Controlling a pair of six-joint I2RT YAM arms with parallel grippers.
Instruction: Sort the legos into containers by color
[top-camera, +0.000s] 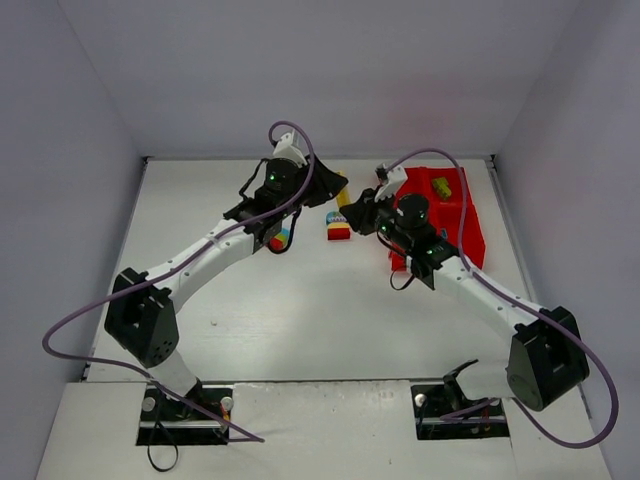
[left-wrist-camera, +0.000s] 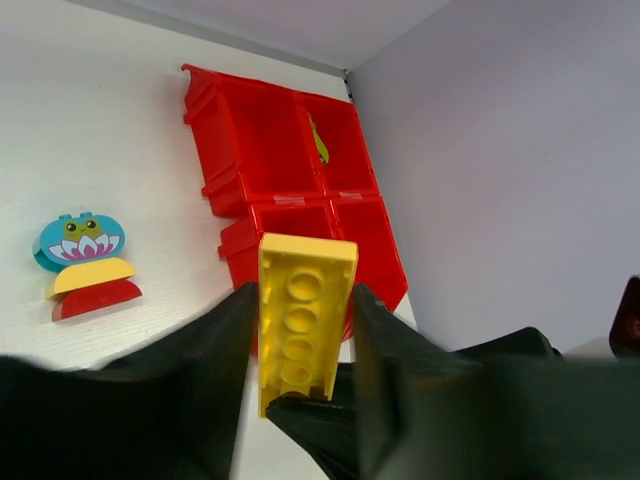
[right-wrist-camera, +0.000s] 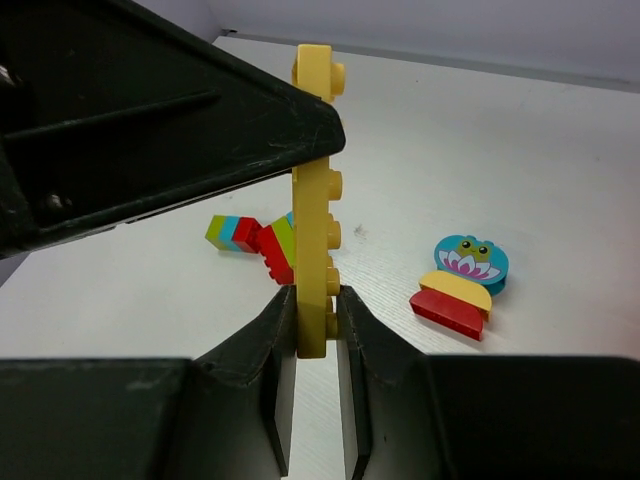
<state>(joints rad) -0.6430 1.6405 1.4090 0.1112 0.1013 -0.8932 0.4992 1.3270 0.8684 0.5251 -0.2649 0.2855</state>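
A white table (top-camera: 320, 320) carries the whole scene. Pale grey walls (top-camera: 300, 70) stand along its far edge and along both of its sides.

White table (top-camera: 300, 330) (matte), 3 pale grey walls (top-camera: 300, 70).

Both arms stretch forward and angle inward. The right hand (right-wrist-camera: 317, 305) clamps one yellow brick (right-wrist-camera: 316, 200), the left opening around it just above the right.
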